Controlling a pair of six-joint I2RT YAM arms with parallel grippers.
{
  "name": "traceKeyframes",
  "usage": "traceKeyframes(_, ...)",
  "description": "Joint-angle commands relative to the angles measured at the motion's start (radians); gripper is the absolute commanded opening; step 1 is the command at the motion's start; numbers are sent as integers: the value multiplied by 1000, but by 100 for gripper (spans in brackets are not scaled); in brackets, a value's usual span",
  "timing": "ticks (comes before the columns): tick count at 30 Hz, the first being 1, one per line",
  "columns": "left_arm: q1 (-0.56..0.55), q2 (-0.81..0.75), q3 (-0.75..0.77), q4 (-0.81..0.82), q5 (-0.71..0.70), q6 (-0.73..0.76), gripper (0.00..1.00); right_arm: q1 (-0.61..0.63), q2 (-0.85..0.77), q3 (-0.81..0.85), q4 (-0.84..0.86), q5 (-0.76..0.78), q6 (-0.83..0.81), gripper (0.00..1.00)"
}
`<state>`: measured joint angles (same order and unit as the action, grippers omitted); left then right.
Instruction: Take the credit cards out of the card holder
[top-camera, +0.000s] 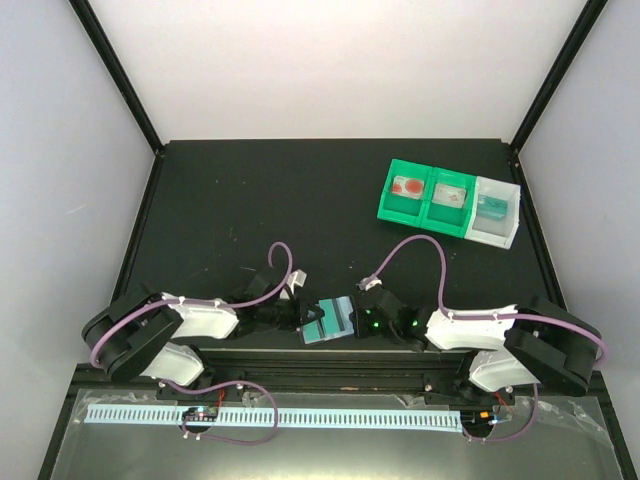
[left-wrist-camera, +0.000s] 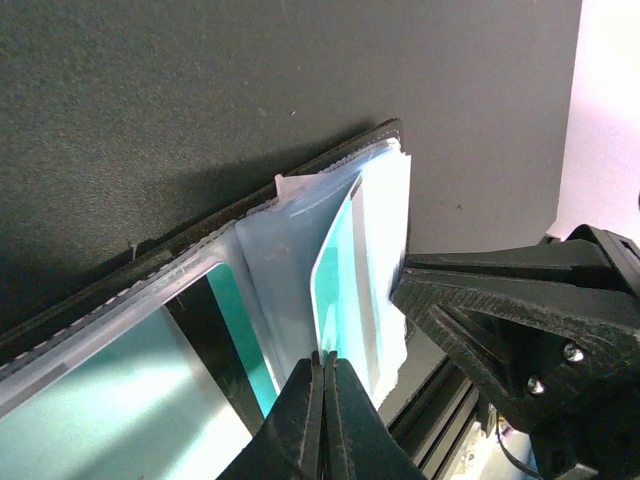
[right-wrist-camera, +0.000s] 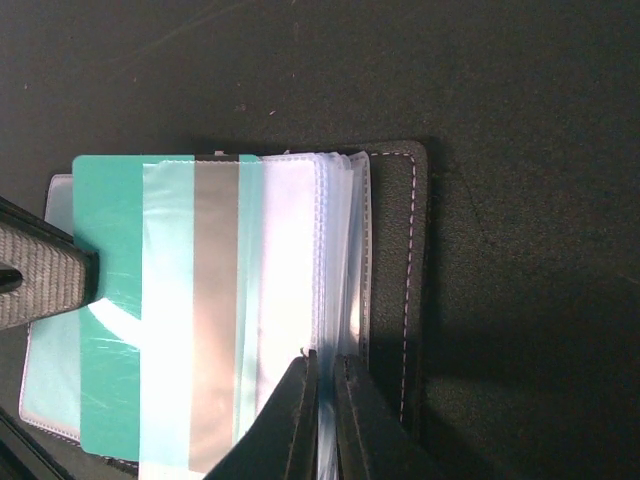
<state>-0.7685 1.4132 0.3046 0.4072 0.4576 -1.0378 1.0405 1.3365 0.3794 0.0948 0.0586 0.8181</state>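
Note:
The black card holder (top-camera: 343, 312) lies open near the table's front edge, between my two grippers. Its black cover (right-wrist-camera: 395, 260) and clear sleeves show in the right wrist view. My right gripper (right-wrist-camera: 322, 362) is shut on the edge of the sleeves, at the holder's right side (top-camera: 358, 318). My left gripper (left-wrist-camera: 325, 357) is shut on the edge of a teal credit card (left-wrist-camera: 335, 280) that sticks partway out of a sleeve. That card (right-wrist-camera: 110, 220) juts toward the holder's left side, where a left finger (right-wrist-camera: 40, 285) shows. Another teal card (left-wrist-camera: 90, 400) sits in a sleeve.
A green-and-white three-compartment tray (top-camera: 450, 200) stands at the back right, with small items in its compartments. The black table edge and a metal rail (top-camera: 330, 415) run just in front of the holder. Both arm bases flank the holder.

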Motion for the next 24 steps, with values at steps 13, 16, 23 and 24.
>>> traceKeyframes(13,20,-251,27,-300,-165,104,2,13,32,24,-87,-9,14,6)
traceKeyframes(16,20,-303,29,-337,-194,130,2,13,23,47,-116,-7,11,6)
traceKeyframes(23,17,-438,19,-391,-287,214,2,11,-54,101,-181,-46,44,9)
traceKeyframes(24,16,-455,15,-398,-308,230,2,12,-69,115,-199,-51,56,10)
